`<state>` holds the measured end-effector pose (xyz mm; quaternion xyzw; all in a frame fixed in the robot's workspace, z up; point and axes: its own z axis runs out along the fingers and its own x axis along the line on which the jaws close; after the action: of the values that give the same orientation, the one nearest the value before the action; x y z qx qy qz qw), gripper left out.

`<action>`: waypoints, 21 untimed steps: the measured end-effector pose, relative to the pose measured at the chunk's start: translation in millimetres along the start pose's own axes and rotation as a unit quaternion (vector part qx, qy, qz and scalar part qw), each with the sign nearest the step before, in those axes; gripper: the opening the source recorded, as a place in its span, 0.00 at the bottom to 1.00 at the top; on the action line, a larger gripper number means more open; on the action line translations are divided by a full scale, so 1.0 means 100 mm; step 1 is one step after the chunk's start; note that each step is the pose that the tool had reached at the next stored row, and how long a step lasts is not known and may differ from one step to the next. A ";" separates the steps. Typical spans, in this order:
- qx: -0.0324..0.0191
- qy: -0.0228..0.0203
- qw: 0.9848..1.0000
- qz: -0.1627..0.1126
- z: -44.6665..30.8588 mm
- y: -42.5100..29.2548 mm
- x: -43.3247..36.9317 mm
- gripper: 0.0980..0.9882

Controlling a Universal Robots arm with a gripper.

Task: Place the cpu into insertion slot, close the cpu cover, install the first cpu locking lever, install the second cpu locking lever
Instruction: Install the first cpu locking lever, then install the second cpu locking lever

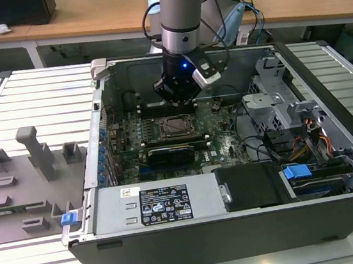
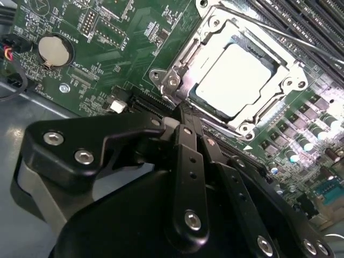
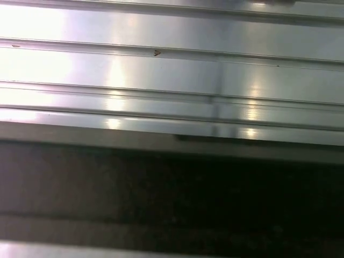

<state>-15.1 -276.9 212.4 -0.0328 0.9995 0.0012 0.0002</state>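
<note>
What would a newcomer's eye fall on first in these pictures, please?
Probably the gripper hanging inside the open computer case, just above the motherboard. Next comes the cpu, its pale metal top shining in the insertion slot in the second wrist view, with the cpu cover down around it.

Matt black metal gripper (image 2: 180, 126) with bright screw heads, cpu (image 2: 239, 80) with smooth pale satin metal top, shiny silver cpu cover (image 2: 215, 40), glossy green motherboard (image 2: 107, 48), ribbed brushed-metal table (image 3: 161, 70).

Arm (image 1: 182, 9) vertical, gripper (image 2: 180, 119) pointing down, fingers (image 2: 189, 156) together
</note>
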 end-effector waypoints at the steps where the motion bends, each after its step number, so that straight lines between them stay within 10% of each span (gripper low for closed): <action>1: 0.000 0.000 1.000 0.000 0.000 -0.002 0.000 0.01; 14: 0.000 0.000 1.000 0.000 -0.010 -0.063 0.004 0.01; 21: 0.000 0.000 1.000 0.000 -0.219 -0.062 0.004 0.01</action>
<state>-15.1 -283.2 234.3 -0.0328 0.9995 0.0012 0.0002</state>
